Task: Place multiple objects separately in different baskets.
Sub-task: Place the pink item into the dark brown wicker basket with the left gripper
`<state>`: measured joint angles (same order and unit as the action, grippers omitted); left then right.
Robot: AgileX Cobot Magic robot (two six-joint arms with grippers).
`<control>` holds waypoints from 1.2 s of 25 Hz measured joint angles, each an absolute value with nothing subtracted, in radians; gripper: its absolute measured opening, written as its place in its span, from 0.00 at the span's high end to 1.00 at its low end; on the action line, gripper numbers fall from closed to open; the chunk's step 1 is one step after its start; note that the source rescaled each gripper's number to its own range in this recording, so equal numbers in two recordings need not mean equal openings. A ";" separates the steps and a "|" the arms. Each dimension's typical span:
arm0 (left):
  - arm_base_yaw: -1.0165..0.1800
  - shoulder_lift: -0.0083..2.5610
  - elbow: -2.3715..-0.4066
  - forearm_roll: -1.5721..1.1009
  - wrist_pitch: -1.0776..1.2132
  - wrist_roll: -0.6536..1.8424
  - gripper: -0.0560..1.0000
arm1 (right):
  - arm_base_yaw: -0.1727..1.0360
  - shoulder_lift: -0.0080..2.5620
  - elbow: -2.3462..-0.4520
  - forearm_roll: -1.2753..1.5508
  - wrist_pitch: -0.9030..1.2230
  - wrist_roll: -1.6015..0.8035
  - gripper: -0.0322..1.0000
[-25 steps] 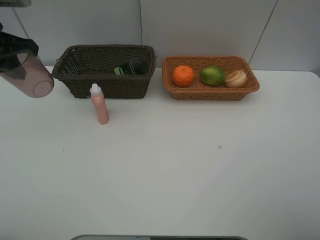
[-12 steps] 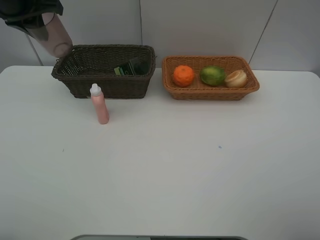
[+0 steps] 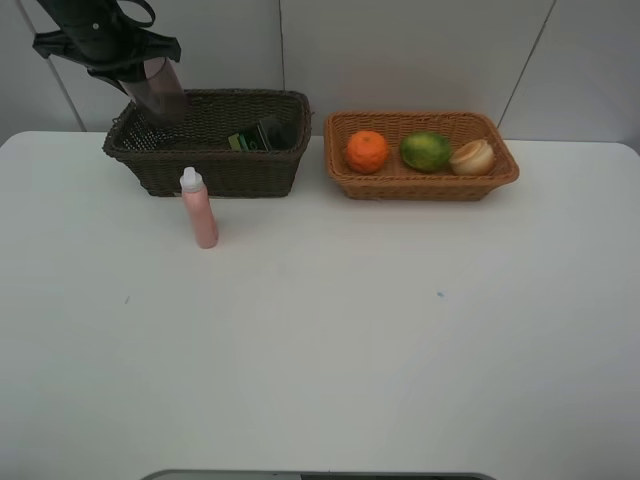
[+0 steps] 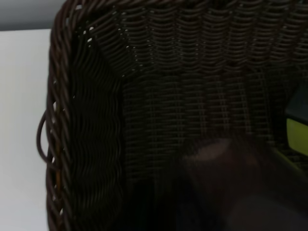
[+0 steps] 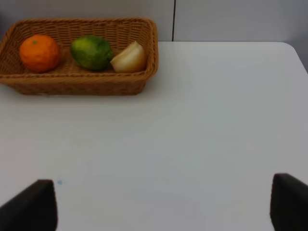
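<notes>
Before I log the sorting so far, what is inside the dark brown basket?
Inside the dark brown basket lies the dark green pump bottle. The left gripper holds the translucent pink cup over its left end. The near wall hides most of the floor.

A plain white table (image 3: 320, 360) fills most of the room in front of me, its surface smooth under soft, even light. Behind it stands a pale grey panelled wall (image 3: 410, 50), divided by thin dark seams.

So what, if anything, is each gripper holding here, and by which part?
The left gripper holds the translucent pink cup by its upper end, over the dark brown basket. The right gripper holds nothing.
</notes>
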<state>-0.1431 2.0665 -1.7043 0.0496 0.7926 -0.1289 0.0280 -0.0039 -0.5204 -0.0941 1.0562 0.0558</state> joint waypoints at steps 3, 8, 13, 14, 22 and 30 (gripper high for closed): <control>-0.147 2.128 -1.738 0.050 0.761 -0.129 0.94 | 0.028 -0.004 -0.520 -0.094 1.056 0.056 0.13; -0.147 2.193 -1.744 0.050 0.667 -0.129 0.94 | 0.028 -0.004 -0.520 -0.094 1.056 0.056 0.13; -0.147 2.251 -1.744 0.046 0.597 -0.129 0.94 | 0.028 -0.004 -0.520 -0.094 1.056 0.056 0.13; -0.147 2.261 -1.744 0.044 0.594 -0.129 0.94 | 0.028 -0.004 -0.520 -0.094 1.056 0.056 0.13; -0.147 2.281 -1.744 0.037 0.586 -0.113 0.94 | 0.028 -0.004 -0.520 -0.094 1.056 0.056 0.13; -0.148 2.281 -1.745 0.031 0.595 -0.091 0.16 | 0.028 -0.004 -0.520 -0.094 1.056 0.056 0.13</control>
